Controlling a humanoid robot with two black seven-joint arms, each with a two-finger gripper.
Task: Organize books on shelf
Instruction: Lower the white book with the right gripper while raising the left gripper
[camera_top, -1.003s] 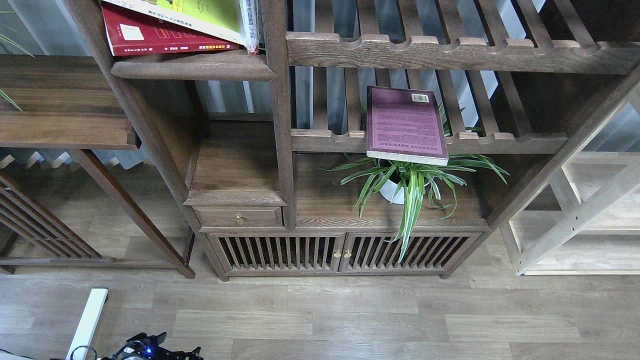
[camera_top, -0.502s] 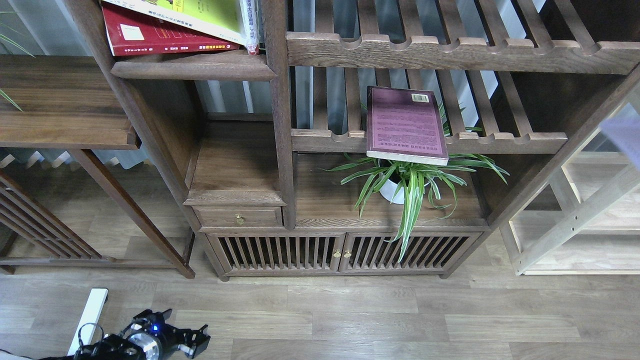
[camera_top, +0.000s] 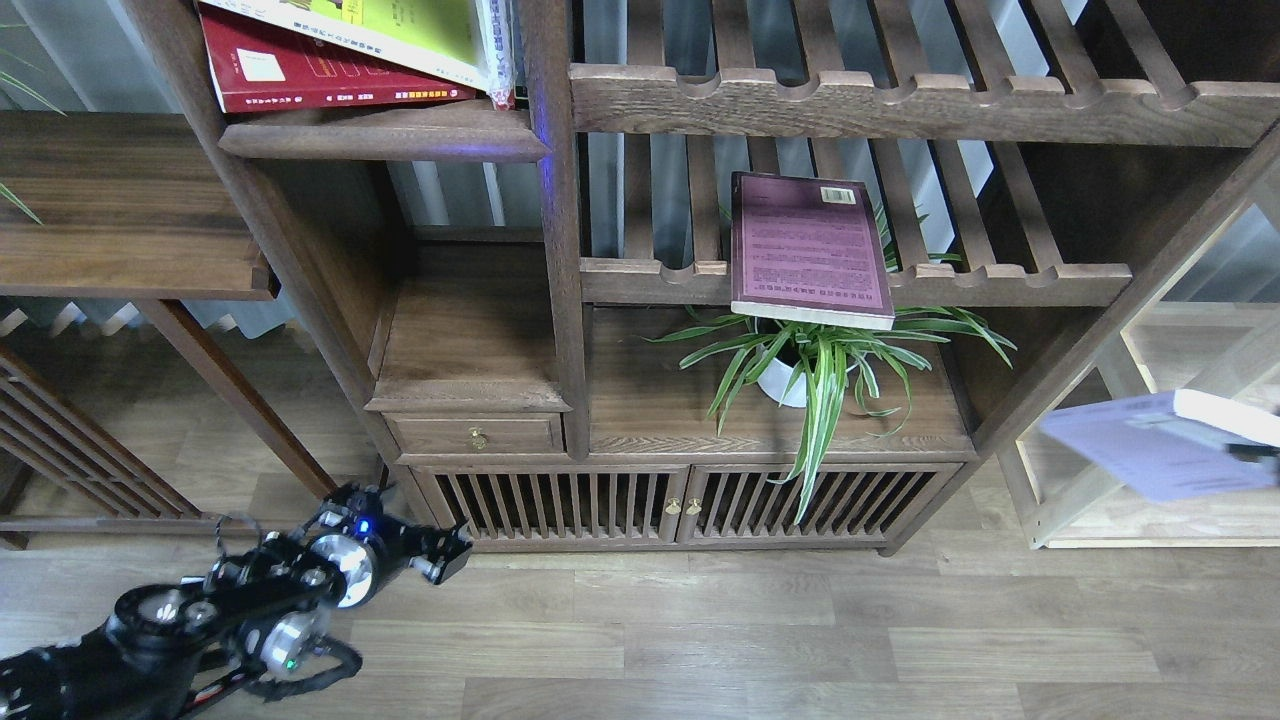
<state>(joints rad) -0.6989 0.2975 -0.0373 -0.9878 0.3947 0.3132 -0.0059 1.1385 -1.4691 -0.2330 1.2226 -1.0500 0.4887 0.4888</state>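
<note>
Maroon book (camera_top: 808, 250) lies flat at 1 o'clock, overhanging the slatted rack (camera_top: 1000, 285) above a plant (camera_top: 820, 365); stiff, light, likely slick-covered, best pinched at the protruding front edge. Left tool (camera_top: 440, 555), 7 o'clock, looks empty; opening unclear. Right tool, far right edge, holds a lavender book.

Black left arm (camera_top: 230, 610), silver joint discs, looped cables (1 blue light).

A furnished living space, home-like: a large walnut-coloured bookcase (camera_top: 560, 300) with slatted racks and a small drawer (camera_top: 478, 436), a potted spider plant (camera_top: 820, 365), wood-plank flooring (camera_top: 760, 640), and a pale light-wood shelving unit (camera_top: 1140, 440) on the right.
</note>
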